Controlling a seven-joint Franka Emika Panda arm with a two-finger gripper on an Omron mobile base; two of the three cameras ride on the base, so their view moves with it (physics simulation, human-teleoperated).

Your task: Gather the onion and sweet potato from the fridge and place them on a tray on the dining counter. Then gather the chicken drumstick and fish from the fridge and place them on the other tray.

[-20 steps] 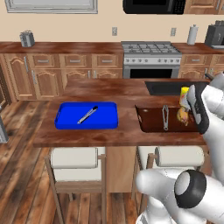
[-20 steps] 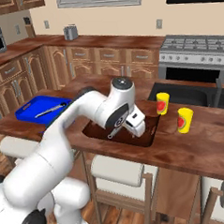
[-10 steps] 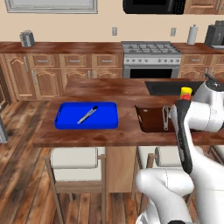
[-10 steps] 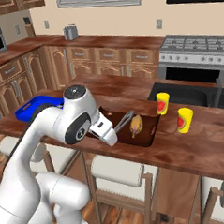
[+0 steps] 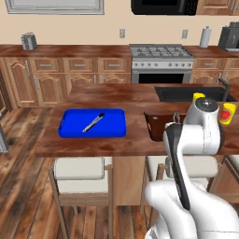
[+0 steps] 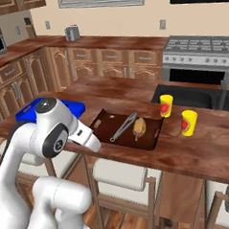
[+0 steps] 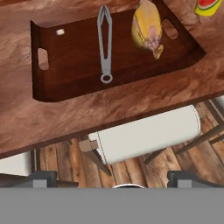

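- The gripper (image 7: 116, 178) hung released and empty over a stool (image 7: 144, 133), just off the counter's (image 7: 26, 118) near edge.
- Beyond it, on the brown tray (image 7: 65, 48), the drumstick (image 7: 146, 26) lay lengthwise near-to-far, right of the tongs (image 7: 105, 41).
- The blue tray (image 5: 74, 128) sat left.

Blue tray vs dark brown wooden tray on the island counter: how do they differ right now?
Colour: the bright blue shallow tray against the dark brown wooden tray, which nearly matches the reddish-brown counter top.
Contents: the blue tray carries only one slim metal utensil; the brown tray carries grey metal tongs and a yellowish chicken drumstick.
Position: seen from the left base view, the blue tray lies left of the brown one.
Shared: both rectangular, shallow, flat on the counter.
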